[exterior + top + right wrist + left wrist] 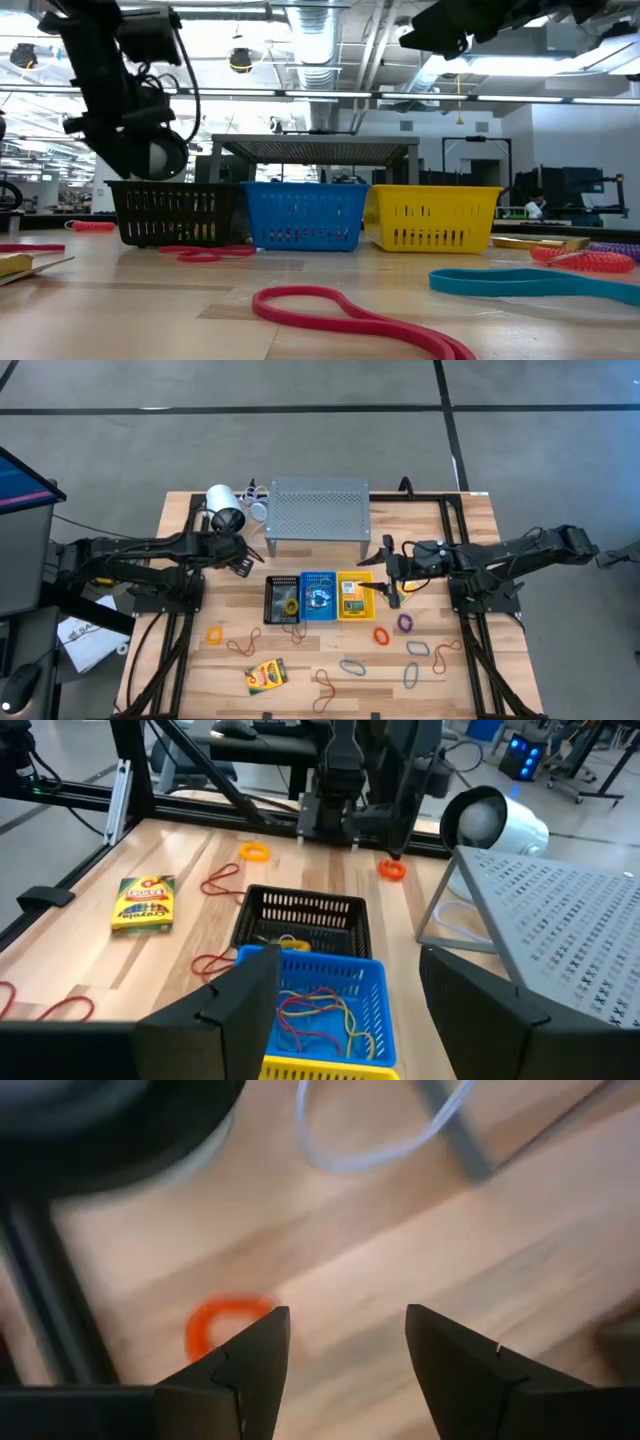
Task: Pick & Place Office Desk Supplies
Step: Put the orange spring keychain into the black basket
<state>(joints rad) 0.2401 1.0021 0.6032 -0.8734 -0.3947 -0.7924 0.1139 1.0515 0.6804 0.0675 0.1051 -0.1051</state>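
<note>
A red rubber band (350, 315) lies nearest on the counter (460, 690), among other scattered bands and a crayon box (266, 675). The left gripper (345, 1350), fingers apart and empty, hovers near a small orange band (215, 1325). The right gripper (345, 985), also spread and empty, hangs over the yellow basket (320, 1010).

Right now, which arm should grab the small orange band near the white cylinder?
Left. Its claw is open right above the orange band; the right claw is across the table by the yellow basket.
</note>
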